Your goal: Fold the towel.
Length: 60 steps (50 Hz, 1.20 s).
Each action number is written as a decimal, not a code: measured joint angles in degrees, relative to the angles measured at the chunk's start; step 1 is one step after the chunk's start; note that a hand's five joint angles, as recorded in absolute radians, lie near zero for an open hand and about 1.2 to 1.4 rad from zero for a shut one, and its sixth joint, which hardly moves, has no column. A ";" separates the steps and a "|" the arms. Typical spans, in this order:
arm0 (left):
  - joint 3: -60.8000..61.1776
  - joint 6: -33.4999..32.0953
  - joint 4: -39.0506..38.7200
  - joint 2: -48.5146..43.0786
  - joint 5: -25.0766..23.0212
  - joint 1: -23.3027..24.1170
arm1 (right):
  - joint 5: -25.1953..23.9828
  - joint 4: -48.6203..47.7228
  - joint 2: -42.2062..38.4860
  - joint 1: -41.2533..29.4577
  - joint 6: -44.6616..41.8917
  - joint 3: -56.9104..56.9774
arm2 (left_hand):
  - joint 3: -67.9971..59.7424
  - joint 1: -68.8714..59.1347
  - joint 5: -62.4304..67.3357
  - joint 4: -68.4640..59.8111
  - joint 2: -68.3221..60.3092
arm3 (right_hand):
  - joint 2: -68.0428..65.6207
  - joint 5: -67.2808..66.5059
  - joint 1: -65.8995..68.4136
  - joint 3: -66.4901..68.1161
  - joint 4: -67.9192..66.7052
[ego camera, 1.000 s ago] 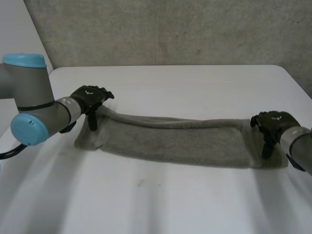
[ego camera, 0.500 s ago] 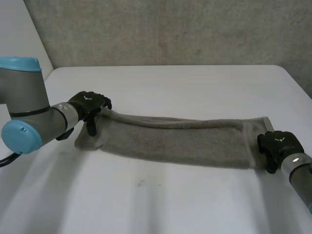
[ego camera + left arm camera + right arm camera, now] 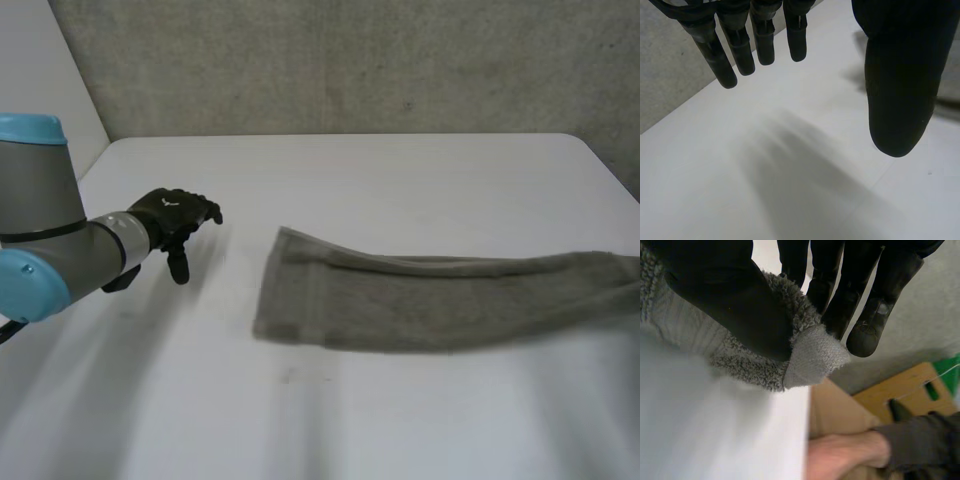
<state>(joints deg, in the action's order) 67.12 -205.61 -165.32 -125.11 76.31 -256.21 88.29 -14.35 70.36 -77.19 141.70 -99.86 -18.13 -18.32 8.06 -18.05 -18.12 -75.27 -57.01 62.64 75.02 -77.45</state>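
Your right hand (image 3: 725,295) pinched a corner of the towel (image 3: 420,300) between thumb and fingers; your left hand (image 3: 170,212) hung empty, fingers straight, well apart from it. The fold probably next required the left hand to grasp the free end

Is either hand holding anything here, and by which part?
The right hand pinches the towel by a corner, between thumb and fingers. The left hand is open, holding nothing.

Left robot hand (image 3: 172,211) slack, right (image 3: 715,285) clamped.
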 measured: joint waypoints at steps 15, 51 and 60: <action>2.48 0.09 0.03 3.63 0.10 -1.71 | 2.17 7.40 -0.64 -26.79 4.10 19.65 | 0.95 0.89 -1.00 0.93 0.97 | 0.00 0.00 -0.01 0.69 -0.17; 4.19 2.72 -3.06 6.21 0.18 5.63 | -2.18 9.12 -4.69 -50.02 21.02 19.80 | 2.12 2.19 -2.28 2.19 2.21 | 60.55 52.36 -47.10 -61.65 63.30; 0.73 13.27 -3.70 5.82 0.12 13.05 | -3.30 11.49 4.63 -37.23 24.62 6.64 | 2.06 2.18 -2.11 2.06 2.09 | 60.55 52.41 -47.10 -61.65 63.30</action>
<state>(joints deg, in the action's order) 67.85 -192.34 -169.02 -119.29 76.42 -243.16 84.99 -2.86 75.00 -114.42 166.32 -93.22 -16.07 -16.14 5.95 -15.99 -16.03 -14.71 -4.61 15.54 13.37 -14.15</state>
